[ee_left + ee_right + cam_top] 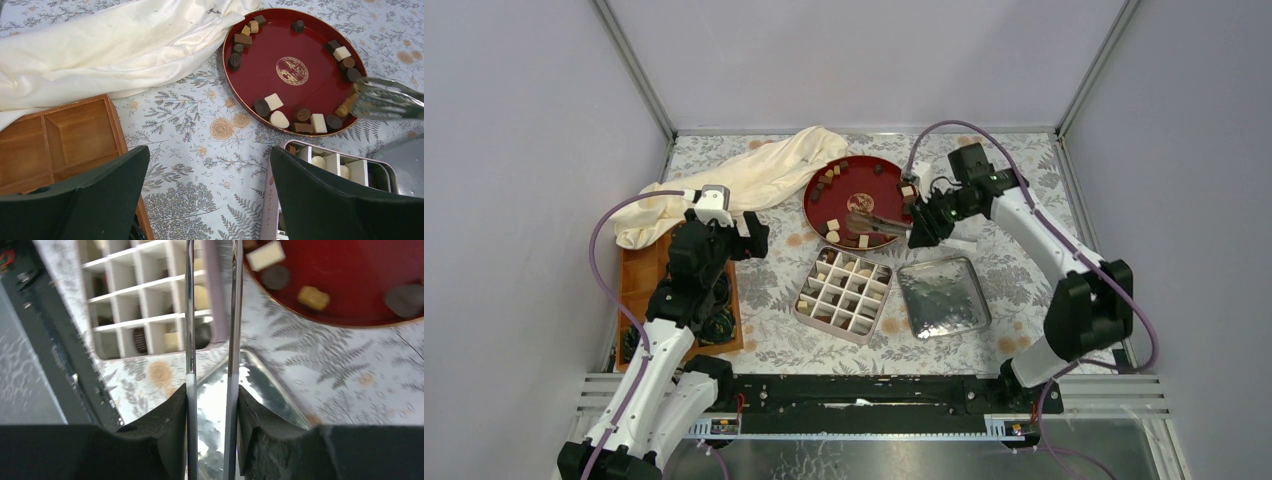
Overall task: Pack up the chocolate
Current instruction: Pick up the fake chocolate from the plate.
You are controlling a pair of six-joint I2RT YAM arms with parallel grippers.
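Several pieces of chocolate [833,226] [273,101] [265,255], dark, tan and cream, lie round the rim of a red plate [809,195] [260,60] [350,270]. More sit in the cells of a partitioned box [798,309] [267,200] [150,285]. My right gripper [921,232] [212,390] is shut on metal tongs [874,222] [385,97] [190,315]. The tong tips reach over the plate's middle, just on the near side of its gold emblem. My left gripper [749,238] [210,155] hangs open and holds nothing, above the tablecloth left of the box.
A silver lid [942,296] [407,160] [270,395] lies right of the box. A cream cloth [764,175] [100,50] is bunched at the back left. A wooden tray [636,280] [65,135] with dark coiled items [719,325] sits under the left arm.
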